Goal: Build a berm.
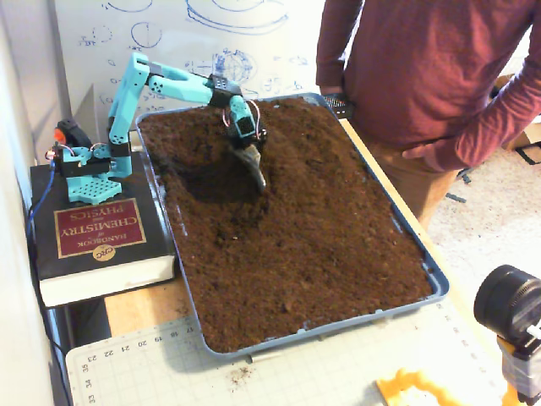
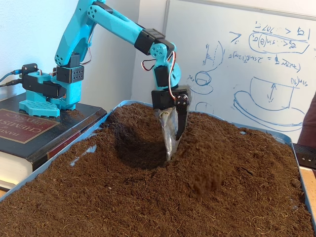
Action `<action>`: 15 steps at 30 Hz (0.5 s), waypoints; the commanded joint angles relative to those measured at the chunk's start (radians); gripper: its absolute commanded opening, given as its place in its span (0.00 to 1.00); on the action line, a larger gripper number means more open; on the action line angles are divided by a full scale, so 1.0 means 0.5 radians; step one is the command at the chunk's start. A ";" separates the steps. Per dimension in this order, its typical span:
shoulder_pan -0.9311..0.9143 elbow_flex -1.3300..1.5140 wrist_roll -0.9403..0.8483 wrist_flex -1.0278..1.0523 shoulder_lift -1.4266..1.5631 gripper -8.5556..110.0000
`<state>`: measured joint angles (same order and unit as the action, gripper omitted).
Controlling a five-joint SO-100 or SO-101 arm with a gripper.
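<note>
1. Fixed views are showing the turquoise arm's pincer [image 1: 255, 173] [image 2: 170, 143] digging its scoop-like blade tip-down into the soil, jaws standing narrowly apart and gripping nothing.
2. Judging by this, the push is going best as a shallow, steady sweep, piling loose soil onto one line rather than scattering it.
3. The berm [image 1: 292, 144] [image 2: 212, 148] is rising just beside the pincer at 3 o'clock, the shadowed hollow [image 1: 207, 179] [image 2: 136, 145] lying at 9 o'clock, inside the blue tray [image 1: 435, 283].

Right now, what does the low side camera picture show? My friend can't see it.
A turquoise robot arm's hand digs its tip into a blue tray of dark brown soil, pushing up a berm beside a shadowed hollow. A whiteboard stands behind.
</note>
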<state>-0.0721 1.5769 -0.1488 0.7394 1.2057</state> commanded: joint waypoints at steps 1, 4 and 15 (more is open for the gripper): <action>0.083 -0.202 0.236 -0.009 0.242 0.07; 0.150 -0.206 0.479 -0.006 0.298 0.07; 0.356 -0.291 0.933 -0.037 0.598 0.07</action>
<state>0.0798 1.5447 0.2945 0.7394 1.3361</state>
